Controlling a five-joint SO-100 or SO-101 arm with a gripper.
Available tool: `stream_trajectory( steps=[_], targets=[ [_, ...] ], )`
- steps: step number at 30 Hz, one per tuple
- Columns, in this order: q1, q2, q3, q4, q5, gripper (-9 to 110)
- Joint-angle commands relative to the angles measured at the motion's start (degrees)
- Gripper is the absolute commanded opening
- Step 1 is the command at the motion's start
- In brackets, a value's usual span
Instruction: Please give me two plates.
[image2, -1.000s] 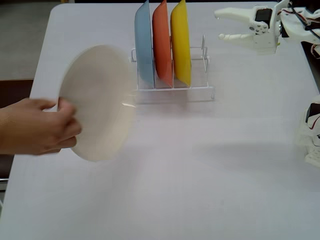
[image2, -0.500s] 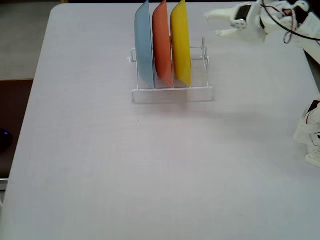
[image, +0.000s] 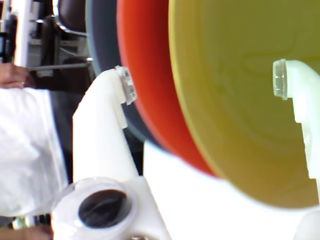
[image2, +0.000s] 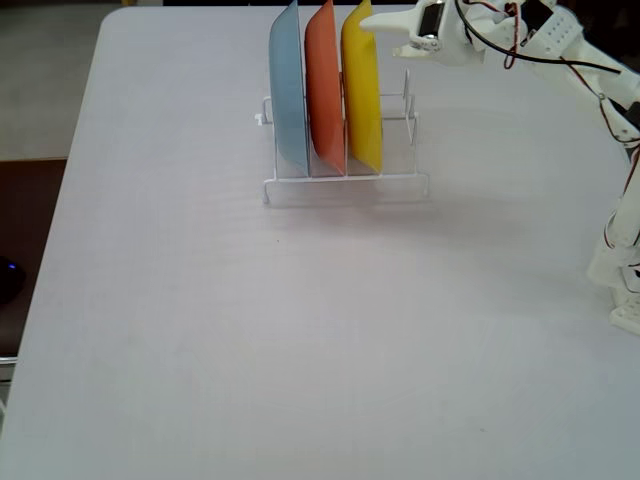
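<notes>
A bright yellow plate (image2: 362, 95) stands on edge in the right slot of a white wire rack (image2: 395, 180). An orange plate (image2: 325, 90) and a light blue plate (image2: 288, 95) stand to its left. In the fixed view my gripper (image2: 380, 35) is open at the yellow plate's upper far rim, reaching in from the right. The wrist view is filled by the yellow plate (image: 240, 100), with the orange plate (image: 145, 75) beside it. Both rims lie between my spread fingertips (image: 125, 85), and no contact shows.
The rack stands at the far middle of a white table (image2: 300, 350). My arm's base (image2: 625, 270) is at the right edge. In the wrist view a person in white (image: 25, 150) is on the far side of the rack.
The hand holding a cream-white plate has left the view on the left. My gripper has moved left from the far right corner to the yellow plate's top.
</notes>
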Motion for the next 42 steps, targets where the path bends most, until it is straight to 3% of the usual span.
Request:
stream_trajectory(
  steps=[1,9,12,25,42],
  targets=[
    [0.9,-1.8,-7.0,-1.0,0.2,31],
    [1.1,-8.1,-14.1,0.4,2.6,18],
    [0.7,-10.1,-17.6,1.0,3.0,0],
    [2.5,-9.9,-39.9,10.5,9.7,0],
    [3.5,10.1,-40.0,16.2,17.5,0]
  ],
)
